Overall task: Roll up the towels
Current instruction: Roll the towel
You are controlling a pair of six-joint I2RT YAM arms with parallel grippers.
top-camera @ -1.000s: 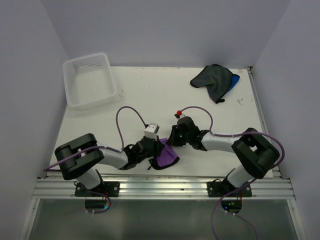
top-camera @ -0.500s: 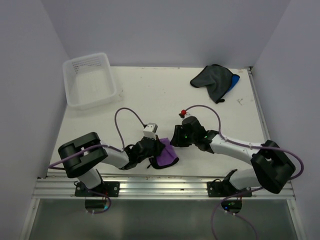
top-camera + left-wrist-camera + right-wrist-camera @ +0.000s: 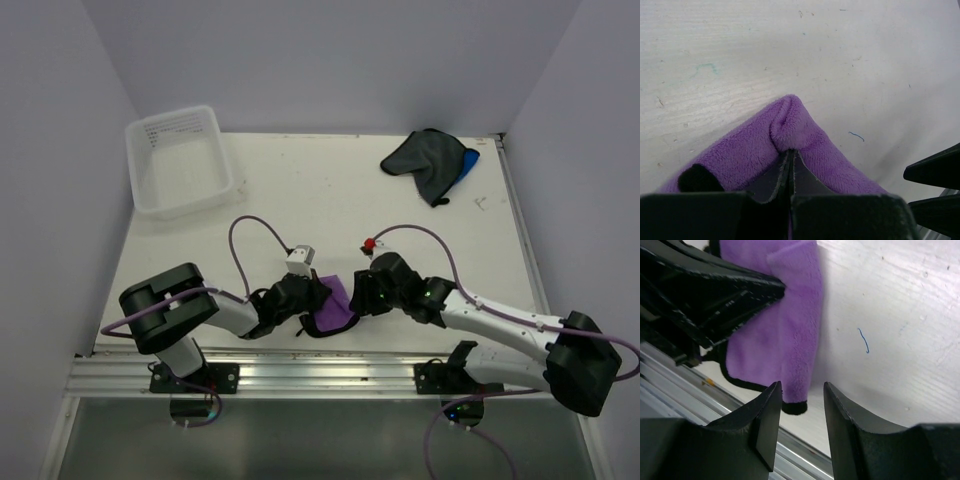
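The purple towel (image 3: 338, 306) lies folded near the table's front edge, between my two grippers. My left gripper (image 3: 790, 152) is shut on a fold of this purple towel (image 3: 810, 137), which bunches up ahead of the tips. My right gripper (image 3: 802, 388) stands open just right of the purple towel (image 3: 775, 340); the towel's black-trimmed corner shows in the gap, untouched by the fingers (image 3: 767, 415). The dark grey towel (image 3: 422, 158) lies crumpled at the far right, with the blue towel (image 3: 470, 160) peeking out from under its right side.
A clear plastic tub (image 3: 178, 160) stands at the far left corner. The aluminium rail (image 3: 330, 375) runs along the front edge right in front of the purple towel. White walls close in the table on the left, back and right.
My right gripper has opened and moved toward the front edge beside the purple towel, its arm stretching out low to the right. The left gripper stays shut on the towel.
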